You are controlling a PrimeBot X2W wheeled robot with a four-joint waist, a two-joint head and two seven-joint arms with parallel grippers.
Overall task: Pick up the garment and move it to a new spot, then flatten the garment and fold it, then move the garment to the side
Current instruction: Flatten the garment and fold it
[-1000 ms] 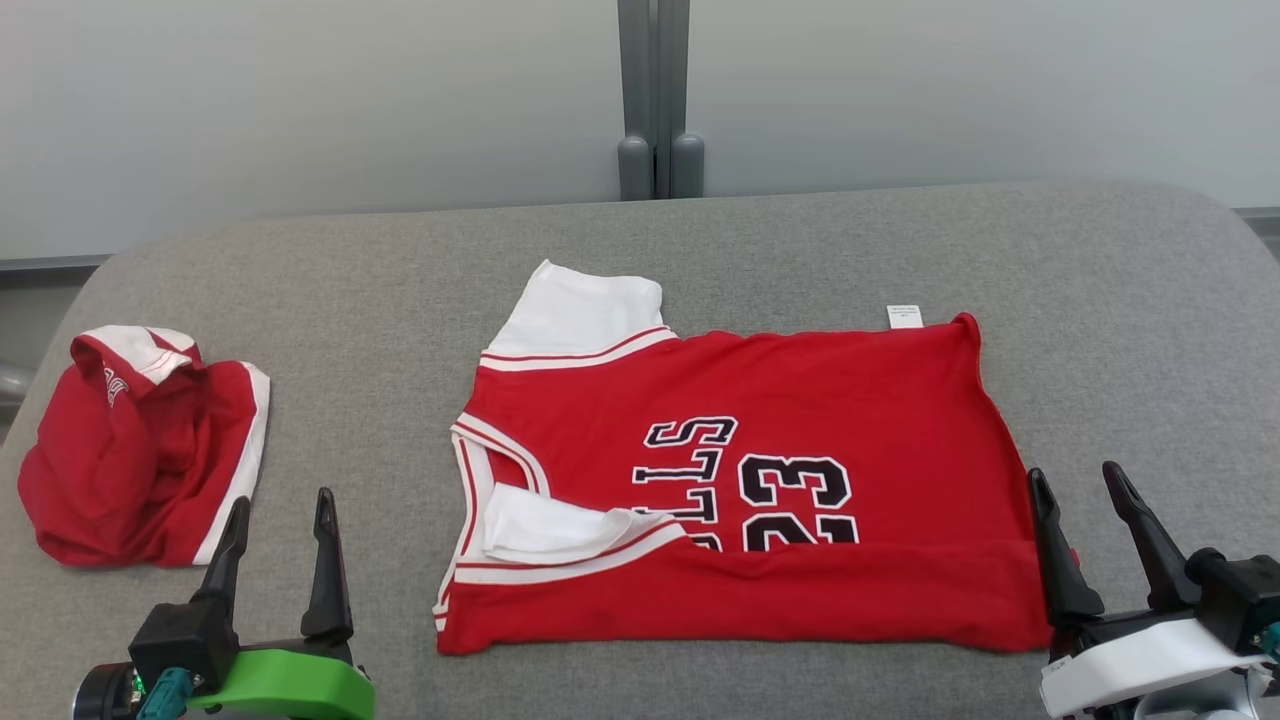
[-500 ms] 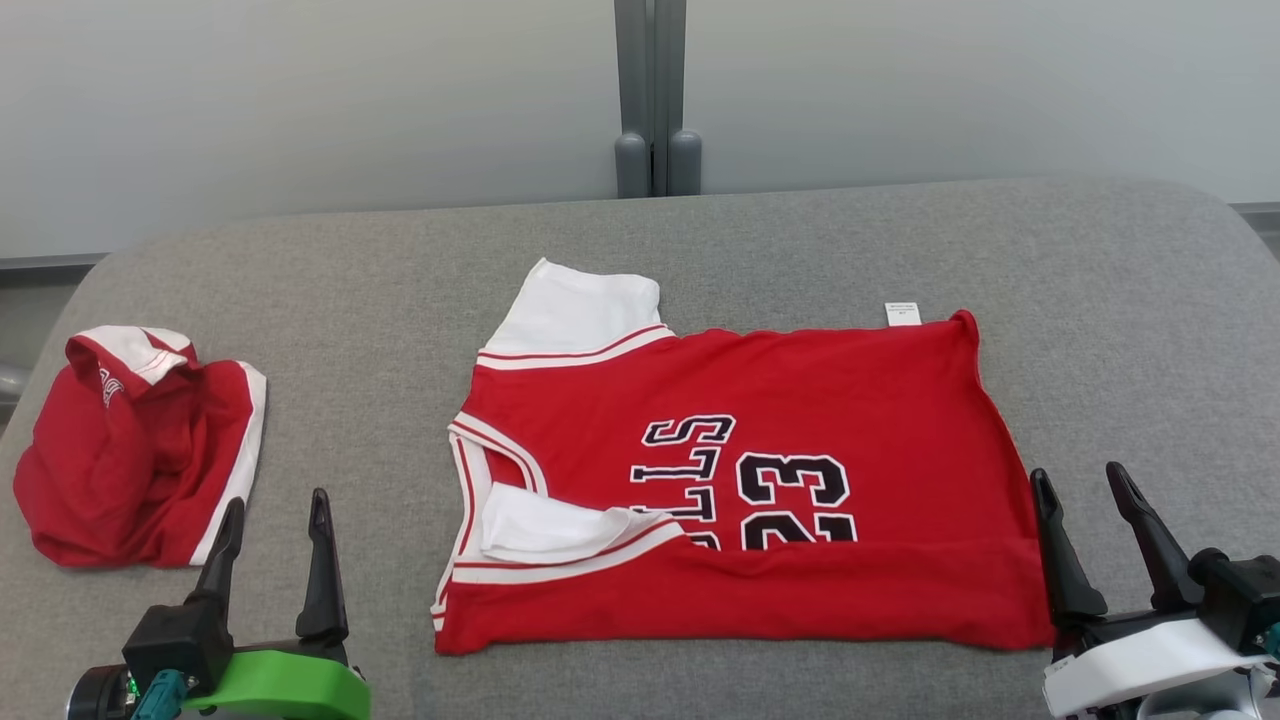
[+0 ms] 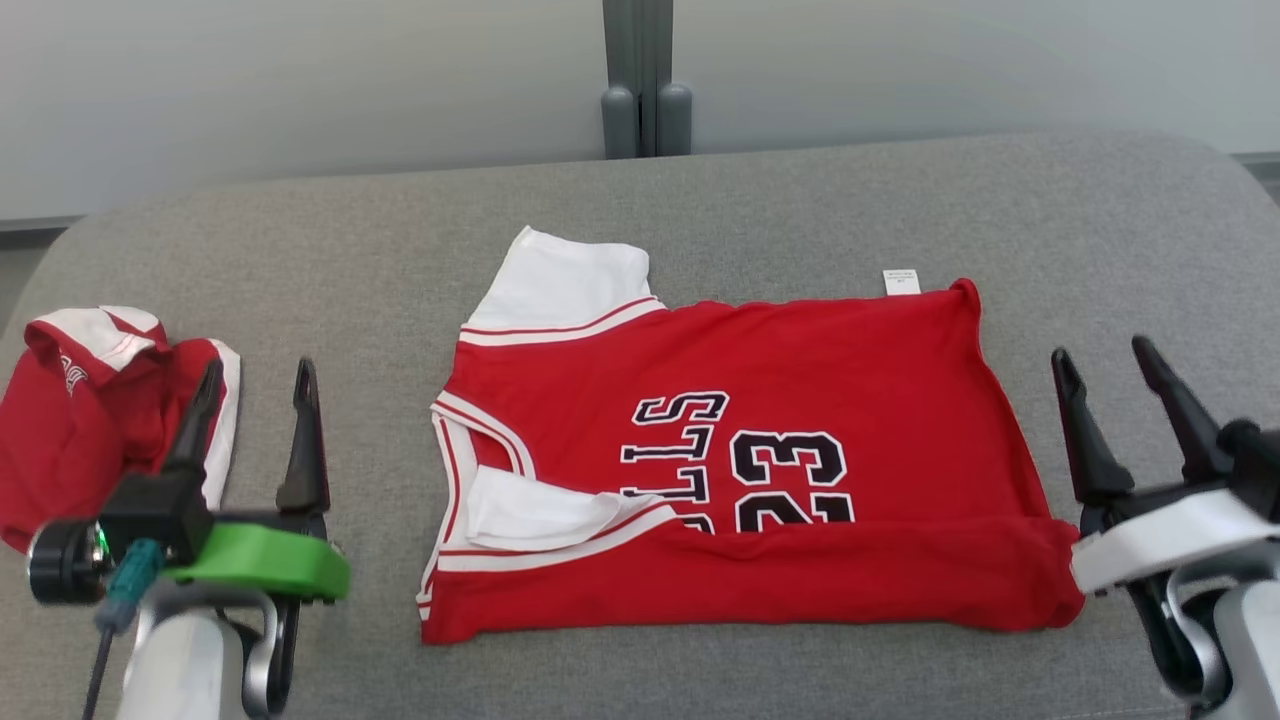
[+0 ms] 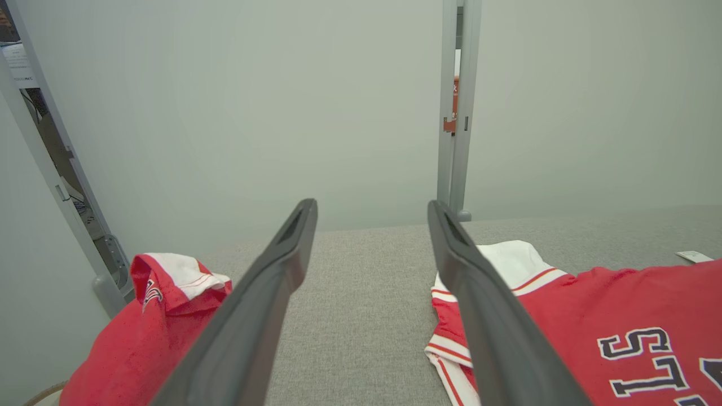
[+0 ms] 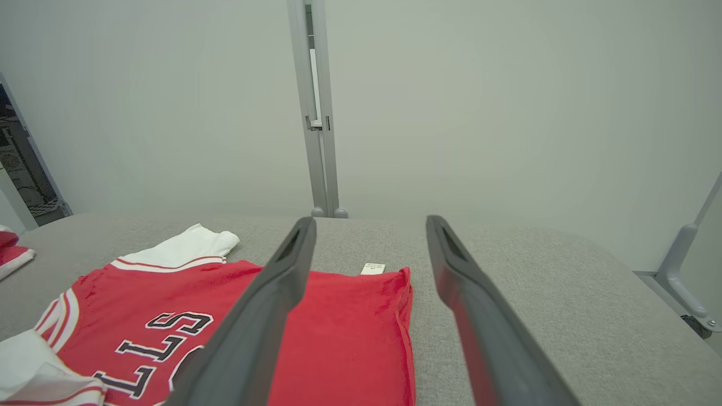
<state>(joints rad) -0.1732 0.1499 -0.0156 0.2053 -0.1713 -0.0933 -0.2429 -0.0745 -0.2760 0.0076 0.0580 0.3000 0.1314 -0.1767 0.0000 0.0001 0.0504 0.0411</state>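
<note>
Left pincer and right pincer both gape empty beside the half-folded jersey mid-frame, and I fear a one-sided grab would drag its lower fold loose.

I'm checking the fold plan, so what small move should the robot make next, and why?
Probably reach both tools to the far edge of the jersey and fold it inward. It lies flat, its near edge already folded over the number, the far sleeve sticks out unfolded, and the left tool and right tool hover open and empty at its two ends.
</note>
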